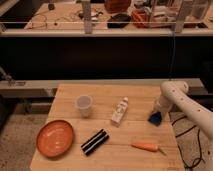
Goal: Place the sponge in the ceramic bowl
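Several things lie on the pale wooden table, and the nearest sit forward of the gripper claw, on the camera's side of it. A small orange carrot with a thin pointed tip lies closest to the front edge, a little left of the claw as seen. Farther left, a pair of short black bars rests side by side at a slant. Well apart from the claw, by the table's near left corner, stands the wide, shallow, round orange-terracotta ceramic bowl with its raised rim.

Next comes the small dark-blue blocky sponge, right at the claw's tip near the table's right edge (far across the table from the bowl). Whether the claw is spread or closed on the sponge cannot be told; the two meet in one dark patch, and it is not clear whether the sponge rests on the wood or is held.

Left of the claw lies a white tube-like bottle, tipped over with its cap pointing away from the camera. Beyond that, farther left, a small translucent plastic cup stands upright.

Above the claw, the white arm bends and runs off the right side. Behind everything stretches a long, cluttered workbench.
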Available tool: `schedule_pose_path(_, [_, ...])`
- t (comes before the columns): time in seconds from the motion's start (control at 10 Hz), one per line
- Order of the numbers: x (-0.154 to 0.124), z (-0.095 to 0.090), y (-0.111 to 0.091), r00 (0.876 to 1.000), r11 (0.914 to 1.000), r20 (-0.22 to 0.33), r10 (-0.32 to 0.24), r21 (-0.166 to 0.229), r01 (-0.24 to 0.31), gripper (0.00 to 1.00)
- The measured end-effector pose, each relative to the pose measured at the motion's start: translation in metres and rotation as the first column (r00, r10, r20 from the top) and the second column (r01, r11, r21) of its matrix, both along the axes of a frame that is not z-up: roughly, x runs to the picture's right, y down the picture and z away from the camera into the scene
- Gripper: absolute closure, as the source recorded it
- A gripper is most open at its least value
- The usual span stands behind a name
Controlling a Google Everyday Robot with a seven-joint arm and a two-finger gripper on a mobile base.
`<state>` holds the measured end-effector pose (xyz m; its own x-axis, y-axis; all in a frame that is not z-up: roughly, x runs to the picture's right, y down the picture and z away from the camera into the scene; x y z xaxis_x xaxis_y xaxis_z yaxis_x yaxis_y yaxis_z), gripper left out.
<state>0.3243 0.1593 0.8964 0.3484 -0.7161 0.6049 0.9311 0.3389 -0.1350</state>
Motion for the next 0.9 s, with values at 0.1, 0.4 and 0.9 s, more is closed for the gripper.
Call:
schedule_pose_path(0.1, [-0.004, 0.000, -0.003, 1.000, 1.0000, 0.005, -0.006, 0.003, 0.006, 1.00])
schedule_pose_path(0.4, [-0.025, -0.018, -0.020, 0.998, 0.9987, 0.025, -0.050, -0.004, 0.050, 1.00])
schedule_pose_path(0.9, [-0.036, -0.028, -0.030, 0.996, 0.9966, 0.043, -0.080, -0.013, 0.081, 1.00])
